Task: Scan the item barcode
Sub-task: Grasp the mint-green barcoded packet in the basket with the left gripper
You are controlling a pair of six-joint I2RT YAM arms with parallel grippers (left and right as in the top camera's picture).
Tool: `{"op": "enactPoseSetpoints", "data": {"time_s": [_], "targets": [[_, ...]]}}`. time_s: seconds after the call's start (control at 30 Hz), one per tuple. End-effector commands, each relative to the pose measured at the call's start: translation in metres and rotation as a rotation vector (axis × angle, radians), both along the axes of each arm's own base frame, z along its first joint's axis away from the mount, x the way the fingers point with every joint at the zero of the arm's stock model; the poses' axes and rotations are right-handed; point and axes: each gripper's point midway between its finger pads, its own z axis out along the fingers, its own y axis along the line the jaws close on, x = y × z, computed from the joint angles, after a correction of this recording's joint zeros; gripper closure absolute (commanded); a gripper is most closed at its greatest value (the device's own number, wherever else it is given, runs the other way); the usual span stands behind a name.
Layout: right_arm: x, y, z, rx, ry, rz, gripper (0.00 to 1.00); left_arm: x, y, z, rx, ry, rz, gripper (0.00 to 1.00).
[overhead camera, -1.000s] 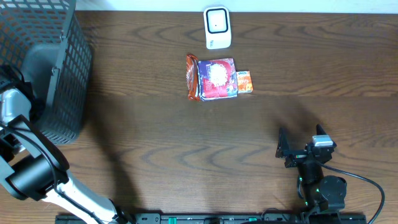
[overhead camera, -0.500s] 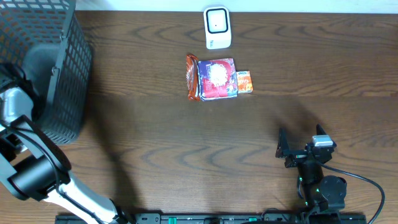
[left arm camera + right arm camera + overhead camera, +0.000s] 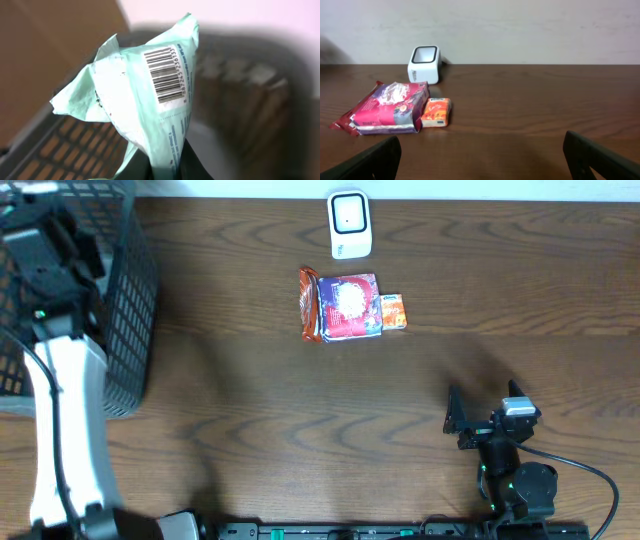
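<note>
Here, the left gripper is clamped on the lower end of a mint-green packet; we see only dark finger edges at 6 o'clock of the wrist view, jaws tight together on the crumpled film. The packet stands up from the pinch, and its barcode faces the wrist camera, tilted toward 1 o'clock. Behind it we note the dark mesh basket, blurred. Overhead, the left arm hangs above that basket, which sits at 10 o'clock on the table; the packet itself is hidden from that camera. The right gripper has its fingers wide apart with nothing between them, parked at 5 o'clock on the table. From its wrist view we look across bare wood to a purple-and-red bag lying flat near mid-table. An orange pack lies touching the bag at its 3 o'clock in the overhead view. The white scanner stands at the bag's 12 o'clock, apart from it, near the far edge, well away from the held packet.
</note>
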Motion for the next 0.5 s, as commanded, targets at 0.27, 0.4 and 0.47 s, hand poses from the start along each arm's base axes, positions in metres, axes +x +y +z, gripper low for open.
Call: {"op": "enactPoseSetpoints", "data": {"time_s": [0.27, 0.4, 0.47], "targets": [[0.0, -0.002, -0.001, -0.008, 0.002, -0.01, 0.01, -0.018, -0.05, 0.071, -0.056, -0.226, -0.07, 0.93], [0.0, -0.002, -0.001, -0.008, 0.002, -0.01, 0.01, -0.013, -0.085, 0.077, -0.149, -0.271, -0.187, 0.93], [0.0, -0.002, -0.001, -0.008, 0.002, -0.01, 0.01, -0.006, -0.121, 0.077, -0.195, -0.264, -0.337, 0.93]]}}
